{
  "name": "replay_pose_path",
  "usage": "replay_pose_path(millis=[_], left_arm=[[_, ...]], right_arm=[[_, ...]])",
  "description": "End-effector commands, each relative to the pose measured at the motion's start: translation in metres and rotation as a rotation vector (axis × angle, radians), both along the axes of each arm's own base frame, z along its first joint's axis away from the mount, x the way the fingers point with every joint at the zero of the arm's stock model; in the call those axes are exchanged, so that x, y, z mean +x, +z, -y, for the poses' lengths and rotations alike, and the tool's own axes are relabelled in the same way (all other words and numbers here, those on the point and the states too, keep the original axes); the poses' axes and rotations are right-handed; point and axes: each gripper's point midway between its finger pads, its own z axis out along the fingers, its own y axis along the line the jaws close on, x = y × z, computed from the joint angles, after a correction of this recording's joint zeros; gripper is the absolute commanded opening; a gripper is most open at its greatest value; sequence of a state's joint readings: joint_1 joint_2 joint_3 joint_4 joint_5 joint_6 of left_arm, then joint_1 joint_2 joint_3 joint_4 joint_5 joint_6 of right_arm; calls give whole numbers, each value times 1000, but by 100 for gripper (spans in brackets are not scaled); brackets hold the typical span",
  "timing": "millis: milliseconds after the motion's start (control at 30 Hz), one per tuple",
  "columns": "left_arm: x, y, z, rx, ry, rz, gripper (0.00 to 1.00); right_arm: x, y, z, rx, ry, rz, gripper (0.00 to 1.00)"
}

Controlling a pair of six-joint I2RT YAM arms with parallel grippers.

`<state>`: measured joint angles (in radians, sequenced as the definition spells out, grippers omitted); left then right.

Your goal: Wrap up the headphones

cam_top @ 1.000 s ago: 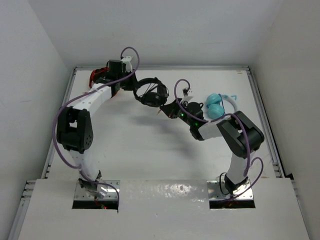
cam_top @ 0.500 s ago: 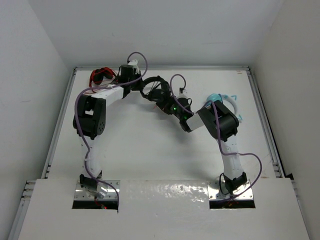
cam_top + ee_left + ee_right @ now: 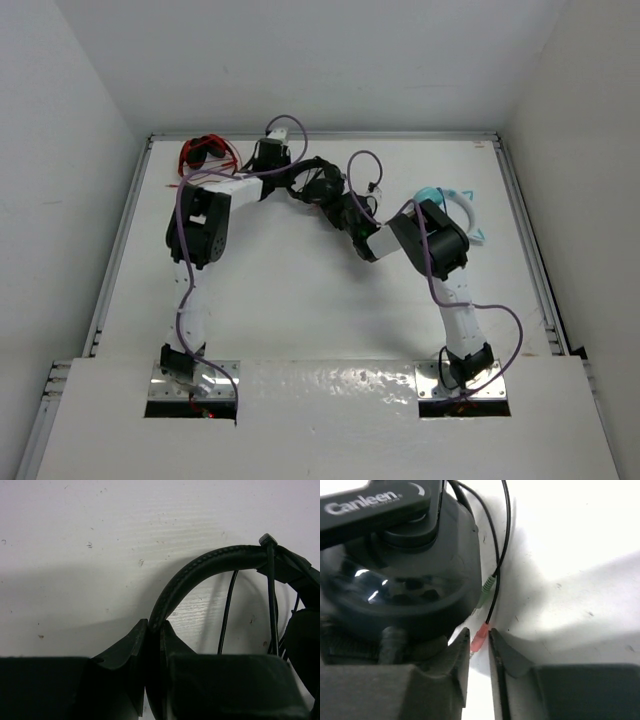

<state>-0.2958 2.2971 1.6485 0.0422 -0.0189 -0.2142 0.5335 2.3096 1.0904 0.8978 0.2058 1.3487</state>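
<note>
Headphones [image 3: 312, 185] lie at the far middle of the table [image 3: 300, 300], and you hold them at one place. Your left gripper [image 3: 154, 628] is clamped on the headband [image 3: 200, 567]. Your right gripper [image 3: 479, 632] has let go of the pink plug [image 3: 478, 641] beside an ear cup [image 3: 400, 575]. Cable strands cross the band's arch, so I judge the winding is about done.
</note>
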Motion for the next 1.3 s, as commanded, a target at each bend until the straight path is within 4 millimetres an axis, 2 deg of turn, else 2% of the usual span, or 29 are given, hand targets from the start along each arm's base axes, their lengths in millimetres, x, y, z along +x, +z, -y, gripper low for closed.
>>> replay_pose_path(millis=[0,33,67,167,233,300,333,367,400,433,467,533,567,633,667,733,867,900,933,1067,1100,1133,1167,1200,1233,1267], left_arm=[[20,22,6,10,32,112,0],[20,20,6,11,30,111,0],[18,17,7,12,27,105,0],[15,8,8,11,28,83,0],[14,7,9,10,30,78,0],[13,4,9,7,33,71,0],[12,4,10,8,30,68,0],[11,4,10,10,27,67,3],[11,4,11,13,24,66,6],[9,1,12,15,19,59,10],[8,0,12,16,17,56,21],[5,-2,13,15,7,44,33],[4,-3,15,15,1,39,44],[2,-2,16,14,-6,37,53],[2,3,16,12,-6,43,61],[5,12,14,15,3,55,66],[16,62,6,45,25,136,72],[17,73,-3,62,51,149,73],[18,95,-7,67,63,184,74],[9,134,-30,162,83,193,78],[2,132,-43,214,91,157,79],[-3,146,-50,228,94,163,82],[-12,143,-64,259,102,125,84],[-17,149,-74,274,106,117,85],[-26,174,-82,262,116,144,87],[-37,170,-99,254,118,110,88]], right_arm=[[-6,18,6,77,-88,7,24],[-12,23,12,68,-101,6,26],[-17,19,18,43,-114,-19,27],[-33,23,36,-23,-160,-66,39],[-44,22,49,-57,-185,-92,41],[-49,37,54,-68,-184,-71,44],[-56,35,58,-84,-182,-78,44],[-59,44,61,-96,-179,-67,45],[-62,46,66,-113,-187,-73,45],[-70,38,71,-160,-188,-117,46],[-72,46,74,-180,-187,-118,46],[-75,48,82,-241,-190,-129,46],[-76,50,84,-267,-184,-120,47],[-81,58,91,-277,-191,-102,47],[-81,71,95,-286,-205,-66,47],[-85,76,103,-323,-209,-47,47],[-91,99,121,-436,-212,-7,49],[-92,112,124,-434,-214,18,51],[-94,113,130,-453,-211,11,52],[-105,131,145,-559,-133,24,56],[-110,139,152,-583,-123,19,58],[-112,142,158,-623,-105,20,63],[-113,145,163,-634,-98,17,66],[-116,148,166,-629,-77,11,70],[-119,152,182,-656,-82,-2,79],[-122,156,189,-667,-77,-5,88]])
